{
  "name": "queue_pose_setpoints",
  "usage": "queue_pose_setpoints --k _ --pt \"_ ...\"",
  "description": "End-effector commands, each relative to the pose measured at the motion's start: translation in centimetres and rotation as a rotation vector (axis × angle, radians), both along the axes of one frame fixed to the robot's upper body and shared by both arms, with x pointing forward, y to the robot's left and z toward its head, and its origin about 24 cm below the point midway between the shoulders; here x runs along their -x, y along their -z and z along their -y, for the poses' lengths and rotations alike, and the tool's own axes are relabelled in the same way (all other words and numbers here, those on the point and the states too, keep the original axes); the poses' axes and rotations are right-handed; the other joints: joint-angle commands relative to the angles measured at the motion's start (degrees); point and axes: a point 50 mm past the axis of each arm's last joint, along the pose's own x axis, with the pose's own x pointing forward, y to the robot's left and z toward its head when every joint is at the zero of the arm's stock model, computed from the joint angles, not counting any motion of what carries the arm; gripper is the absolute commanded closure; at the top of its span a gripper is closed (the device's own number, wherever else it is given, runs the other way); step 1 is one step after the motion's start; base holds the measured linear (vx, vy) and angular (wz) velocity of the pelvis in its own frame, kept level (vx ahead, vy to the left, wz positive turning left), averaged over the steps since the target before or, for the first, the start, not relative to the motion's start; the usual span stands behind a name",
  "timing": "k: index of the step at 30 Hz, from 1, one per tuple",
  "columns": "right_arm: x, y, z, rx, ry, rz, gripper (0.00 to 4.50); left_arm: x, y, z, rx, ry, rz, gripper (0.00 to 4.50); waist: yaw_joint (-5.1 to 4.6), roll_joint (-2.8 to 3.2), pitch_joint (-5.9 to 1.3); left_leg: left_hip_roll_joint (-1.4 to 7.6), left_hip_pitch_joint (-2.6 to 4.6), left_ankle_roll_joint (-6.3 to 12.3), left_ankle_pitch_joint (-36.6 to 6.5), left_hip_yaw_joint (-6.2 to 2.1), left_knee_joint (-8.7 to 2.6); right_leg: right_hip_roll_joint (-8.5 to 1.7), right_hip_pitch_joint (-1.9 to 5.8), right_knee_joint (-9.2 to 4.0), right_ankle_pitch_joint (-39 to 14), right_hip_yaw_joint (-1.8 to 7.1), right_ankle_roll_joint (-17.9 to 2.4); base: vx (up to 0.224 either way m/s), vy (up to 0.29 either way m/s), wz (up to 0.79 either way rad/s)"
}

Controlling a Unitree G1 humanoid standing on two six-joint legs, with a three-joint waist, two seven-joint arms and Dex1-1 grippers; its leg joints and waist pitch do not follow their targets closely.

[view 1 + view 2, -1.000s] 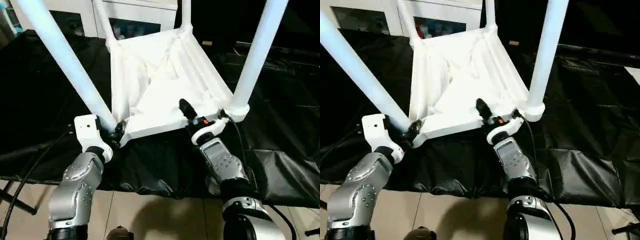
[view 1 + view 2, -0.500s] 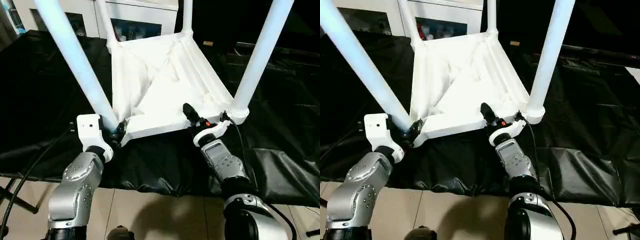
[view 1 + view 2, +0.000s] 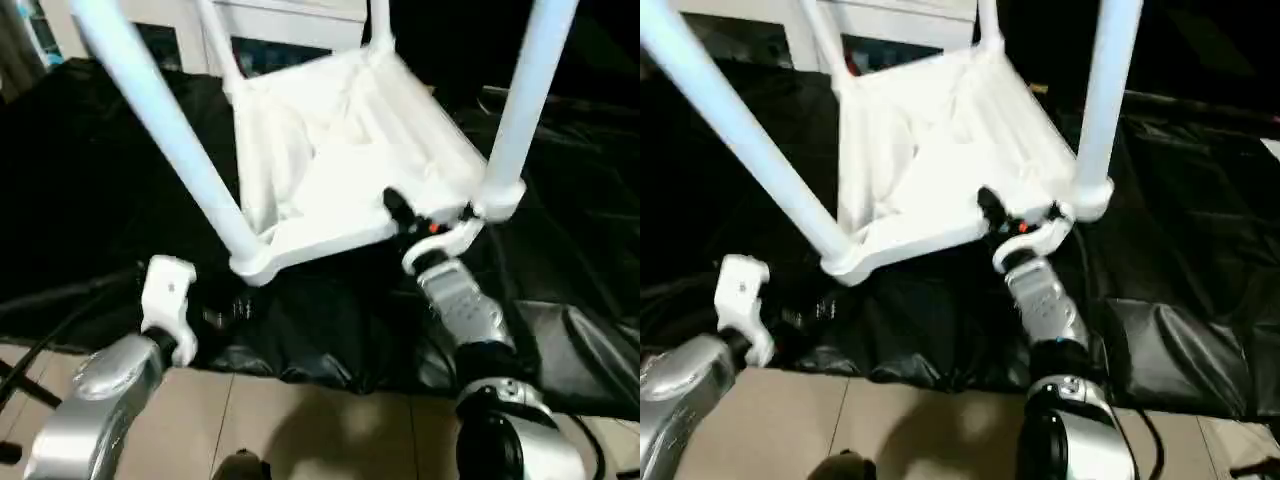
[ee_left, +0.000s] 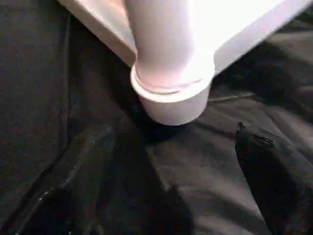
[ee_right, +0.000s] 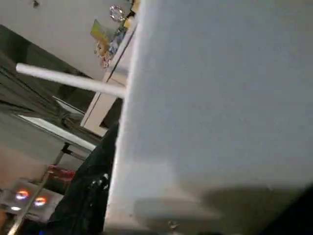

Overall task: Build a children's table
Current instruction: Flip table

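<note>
From the head views the children's table [image 3: 340, 160] sits upside down on the black-covered bench [image 3: 90, 200], legs up, and the right tool [image 3: 398, 208] is clamped on its near rim, forearm reaching up from below. Left wrist view: left tool [image 4: 171, 210] spread open, just short of the corner socket [image 4: 171, 93]. Right wrist view: white tabletop underside pressed close.

Robot lab: black-draped workbench [image 3: 90, 170], glass-doored white cabinet [image 3: 260, 45], tiled floor [image 3: 300, 430].

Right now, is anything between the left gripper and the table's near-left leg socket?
Nothing visible. The left gripper hangs just short of the near-left leg socket, and the gap holds only the black cloth that the upside-down table rests on. The right gripper is at the table's near rim.
</note>
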Motion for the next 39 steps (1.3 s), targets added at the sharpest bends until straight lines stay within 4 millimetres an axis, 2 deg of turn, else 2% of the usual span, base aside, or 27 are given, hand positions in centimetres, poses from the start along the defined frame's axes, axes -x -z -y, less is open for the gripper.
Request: queue_pose_setpoints --k 1,4,5,6,8,10,11,13,16,18,19,25,27,30,31,32,34,35,36,37,38,39 --pt "-0.3 -3.5 3.0 0.113 0.131 0.136 2.43 -0.5 -1.8 1.2 -0.001 0.059 0.099 0.00 -0.45 0.65 -4.25 5.17 2.58 0.46 -1.87 -1.62 -4.36 -5.76 1.85 -3.22 6.42 3.33 -11.32 0.000 0.000 0.00" --pt "-0.1 -4.1 3.8 0.183 0.166 0.145 2.46 -0.8 -3.1 2.0 0.020 0.099 0.150 0.00 -0.06 0.66 -4.32 5.11 2.67 -1.46 -3.10 -1.66 -4.51 -5.70 1.73 -3.22 5.08 3.34 -9.46 0.000 0.000 0.00" --pt "-0.1 -4.1 3.9 0.190 0.169 0.145 2.46 -0.9 -3.2 2.1 0.022 0.105 0.152 0.00 -0.08 0.59 -4.28 5.07 2.42 -1.76 -3.37 -1.74 -4.61 -5.82 1.90 -3.26 4.86 3.37 -9.26 0.000 0.000 0.00" --pt "0.2 -4.5 4.4 0.239 0.180 0.142 2.47 -0.9 -3.9 2.9 0.006 0.167 0.174 0.00 -0.12 -0.01 -4.26 4.98 2.28 -2.12 -4.15 -1.62 -4.68 -5.90 2.04 -3.45 3.75 3.41 -8.85 0.000 0.000 0.00" --pt "0.7 -5.3 5.3 0.332 0.210 0.127 2.47 -0.8 -5.3 4.4 -0.024 0.282 0.221 0.00 0.36 0.28 -4.28 4.92 2.62 -2.18 -3.41 -1.63 -4.59 -5.59 1.65 -3.34 3.62 3.49 -7.29 0.000 0.000 0.00" --pt "1.0 -5.7 6.0 0.414 0.235 0.112 2.47 -0.7 -6.4 5.3 -0.016 0.345 0.254 0.00 0.34 0.21 -4.26 4.75 2.63 -2.66 -4.16 -1.49 -4.66 -5.41 1.53 -3.44 2.67 3.52 -6.53 0.000 0.000 0.00" --pt "1.2 -5.9 6.2 0.453 0.247 0.109 2.47 -0.6 -6.8 5.7 -0.013 0.372 0.263 0.00 0.45 0.30 -4.22 4.72 2.60 -3.42 -4.79 -1.43 -4.72 -5.53 1.53 -3.62 1.44 3.56 -6.13 0.000 0.000 0.00" --pt "1.4 -6.3 6.5 0.485 0.267 0.104 2.47 -0.5 -7.3 6.2 -0.015 0.412 0.276 0.00 0.22 0.04 -4.03 4.61 2.20 -4.25 -6.37 -1.50 -4.96 -5.59 1.78 -3.89 -1.01 3.65 -5.38 0.000 0.000 0.00" --pt "1.6 -7.1 6.8 0.509 0.306 0.098 2.47 -0.5 -8.1 6.8 -0.027 0.466 0.296 0.00 0.10 0.19 -3.81 4.66 2.43 -5.56 -10.33 -1.43 -5.24 -5.61 1.39 -4.67 -7.55 3.85 -3.66 0.000 0.000 0.00" --pt "1.7 -7.5 6.9 0.539 0.317 0.100 2.47 -0.6 -8.4 7.0 -0.036 0.480 0.305 0.00 0.07 0.10 -3.88 4.61 2.49 -5.68 -10.75 -1.38 -5.24 -5.64 1.33 -4.73 -8.38 3.87 -3.40 0.000 0.000 0.00" --pt "1.8 -7.6 6.9 0.552 0.320 0.100 2.47 -0.6 -8.6 7.0 -0.041 0.486 0.309 0.00 0.06 0.27 -3.97 4.60 2.50 -5.89 -10.70 -1.40 -5.22 -5.56 1.27 -4.76 -8.44 3.84 -3.20 0.000 0.000 0.00" --pt "1.5 -8.6 6.8 0.691 0.301 0.089 2.47 -1.5 -9.3 7.0 -0.103 0.479 0.342 0.00 -0.62 0.07 -4.06 4.45 2.21 -5.88 -8.70 -1.36 -5.02 -5.33 1.57 -4.37 -4.84 3.79 -3.50 0.000 0.000 0.00" --pt "1.2 -8.9 6.8 0.829 0.275 0.065 2.47 -2.8 -10.7 6.8 -0.167 0.420 0.433 0.00 -0.89 -0.19 -4.04 4.35 2.19 -5.45 -8.01 -1.31 -4.91 -5.20 1.66 -4.43 -4.79 3.76 -3.53 0.000 0.000 0.00" --pt "1.0 -9.2 6.8 0.872 0.273 0.060 2.47 -3.4 -11.5 6.7 -0.198 0.395 0.484 0.00 -1.12 -0.19 -4.13 4.41 2.13 -5.60 -7.60 -1.40 -4.80 -5.34 1.80 -4.32 -4.53 3.74 -3.64 0.000 0.000 0.00" --pt "0.6 -9.6 6.7 0.913 0.283 0.044 2.47 -4.1 -13.1 6.6 -0.249 0.369 0.576 0.00 -1.02 -0.68 -4.04 4.37 2.14 -5.17 -7.24 -1.31 -4.72 -5.43 1.79 -4.47 -5.05 3.79 -3.55 0.000 0.000 0.00" --pt "0.6 -9.6 6.7 0.913 0.283 0.044 2.47 -4.1 -13.1 6.6 -0.249 0.369 0.576 0.00 -1.16 -0.38 -4.12 4.36 2.22 -5.14 -7.11 -1.28 -4.66 -5.42 1.68 -4.37 -4.94 3.80 -3.74 0.000 0.000 0.00" --pt "0.6 -9.7 6.7 0.922 0.287 0.041 2.49 -4.2 -13.4 6.6 -0.258 0.365 0.592 0.00 -1.16 -0.41 -4.18 4.54 2.30 -5.40 -7.10 -1.36 -4.69 -5.44 1.63 -4.22 -4.19 3.72 -3.99 0.000 0.000 0.00" --pt "0.5 -9.8 6.5 0.947 0.289 0.040 2.49 -4.4 -13.9 6.6 -0.288 0.353 0.630 0.00 -1.15 -0.47 -4.23 4.55 2.42 -5.57 -7.29 -1.31 -4.65 -5.38 1.54 -4.16 -3.39 3.70 -4.26 0.000 0.000 0.00" --pt "0.4 -9.8 6.3 0.964 0.293 0.037 2.50 -4.7 -14.3 6.6 -0.322 0.341 0.660 0.00 -1.07 -0.85 -4.19 4.49 2.31 -5.46 -7.04 -1.32 -4.66 -5.26 1.58 -4.19 -3.51 3.68 -4.11 0.000 0.000 0.00" --pt "0.1 -9.7 5.3 0.998 0.285 0.034 2.51 -5.1 -15.6 6.7 -0.408 0.315 0.759 0.00 -1.04 -0.69 -4.27 4.46 2.52 -5.61 -7.27 -1.26 -4.63 -5.26 1.43 -4.16 -3.74 3.68 -4.00 0.000 0.000 0.00" --pt "0.0 -9.7 5.2 0.999 0.284 0.034 2.51 -5.2 -15.7 6.7 -0.413 0.313 0.766 0.00 -1.09 -0.61 -4.17 4.57 2.56 -6.11 -8.31 -1.35 -4.75 -5.31 1.27 -4.41 -4.95 3.72 -3.49 0.000 0.000 0.00" --pt "-0.2 -9.6 4.2 1.031 0.268 0.033 2.51 -5.3 -17.0 7.0 -0.448 0.303 0.854 0.00 -1.18 -0.69 -4.20 4.64 2.50 -6.72 -8.87 -1.53 -4.89 -5.42 1.41 -4.35 -5.40 3.66 -3.39 0.000 0.000 0.00"
